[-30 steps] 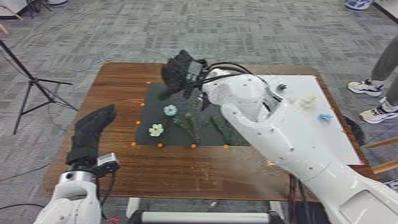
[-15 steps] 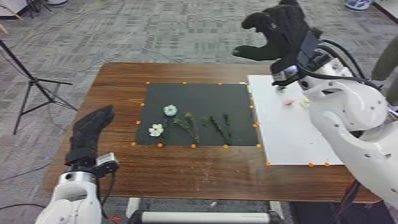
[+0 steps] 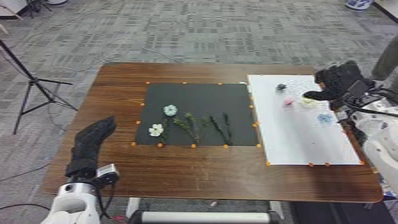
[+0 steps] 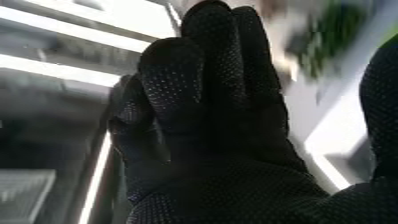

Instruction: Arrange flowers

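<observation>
Right hand [image 3: 341, 80] partly open, and just beside it the yellow flower [image 3: 308, 103], probably feather-light and crushable, wants a gentle base pinch!

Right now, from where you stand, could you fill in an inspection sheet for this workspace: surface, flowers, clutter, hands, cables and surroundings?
Surface: brown wooden table with a black sheet and, to its right, a white sheet.
Job's things: pale blue flower, white flower and green stems on black; dark, pink, pale yellow and light blue flower heads on white.
Clutter: small orange markers along the sheets' edges.
Hands: black-gloved right hand at the white sheet's right side, partly open; black-gloved left hand at the table's left side.
Cables: dark loops at the right wrist.
Surroundings: grey patterned floor; black tripod stand at left.
</observation>
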Motion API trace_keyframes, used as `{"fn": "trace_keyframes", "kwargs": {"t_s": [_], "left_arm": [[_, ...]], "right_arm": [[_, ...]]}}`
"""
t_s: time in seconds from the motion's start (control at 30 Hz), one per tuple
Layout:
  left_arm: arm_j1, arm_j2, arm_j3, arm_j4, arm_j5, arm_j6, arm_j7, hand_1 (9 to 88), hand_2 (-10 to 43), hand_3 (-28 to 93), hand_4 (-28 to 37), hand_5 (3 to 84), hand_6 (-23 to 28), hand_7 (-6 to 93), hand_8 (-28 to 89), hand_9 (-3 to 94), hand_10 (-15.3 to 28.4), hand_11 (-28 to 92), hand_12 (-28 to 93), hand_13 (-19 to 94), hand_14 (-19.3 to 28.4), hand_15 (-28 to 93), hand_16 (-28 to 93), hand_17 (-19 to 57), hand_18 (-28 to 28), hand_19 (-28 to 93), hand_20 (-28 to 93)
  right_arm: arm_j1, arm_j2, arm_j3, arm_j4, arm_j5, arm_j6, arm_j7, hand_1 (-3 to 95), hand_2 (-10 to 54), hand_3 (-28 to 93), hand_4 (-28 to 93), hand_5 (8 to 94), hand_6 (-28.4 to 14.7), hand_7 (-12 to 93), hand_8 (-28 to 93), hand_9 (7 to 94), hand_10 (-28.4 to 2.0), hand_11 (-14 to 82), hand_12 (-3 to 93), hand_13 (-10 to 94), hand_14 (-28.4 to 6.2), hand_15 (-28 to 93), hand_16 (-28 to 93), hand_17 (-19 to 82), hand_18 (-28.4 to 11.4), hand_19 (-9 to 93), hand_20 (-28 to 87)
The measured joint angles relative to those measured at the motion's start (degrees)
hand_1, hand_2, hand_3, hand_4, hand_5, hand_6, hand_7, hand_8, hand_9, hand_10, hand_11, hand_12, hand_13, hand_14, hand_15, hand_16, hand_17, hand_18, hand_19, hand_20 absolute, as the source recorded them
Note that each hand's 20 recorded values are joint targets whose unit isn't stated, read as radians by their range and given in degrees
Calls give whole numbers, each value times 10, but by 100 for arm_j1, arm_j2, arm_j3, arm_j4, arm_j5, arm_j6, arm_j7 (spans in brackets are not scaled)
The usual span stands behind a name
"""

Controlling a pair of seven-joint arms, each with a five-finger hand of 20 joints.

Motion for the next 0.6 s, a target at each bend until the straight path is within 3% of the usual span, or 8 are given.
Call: {"fn": "trace_keyframes", "kwargs": {"t_s": [0.23, 0.6], "left_arm": [[-2, -10, 1, 0, 5, -3, 4, 245, 25, 717, -251, 462, 52, 158, -81, 442, 129, 197, 98, 335, 149, 135, -5, 42, 99, 57, 138], [12, -35, 6, -4, 5, -14, 12, 246, 25, 716, -252, 462, 53, 155, -80, 444, 129, 198, 98, 337, 149, 136, -5, 43, 99, 57, 139]], "right_arm": [[36, -277, 224, 736, -375, -141, -255, 197, -80, 665, -186, 639, 11, 289, -118, 788, -134, 412, 304, 729, -129, 656, 383, 335, -261, 806, 597], [-269, -414, 512, 904, -484, -151, -330, 195, -82, 666, -192, 642, 11, 290, -120, 790, -134, 413, 305, 729, -129, 662, 384, 335, -261, 806, 600]]}}
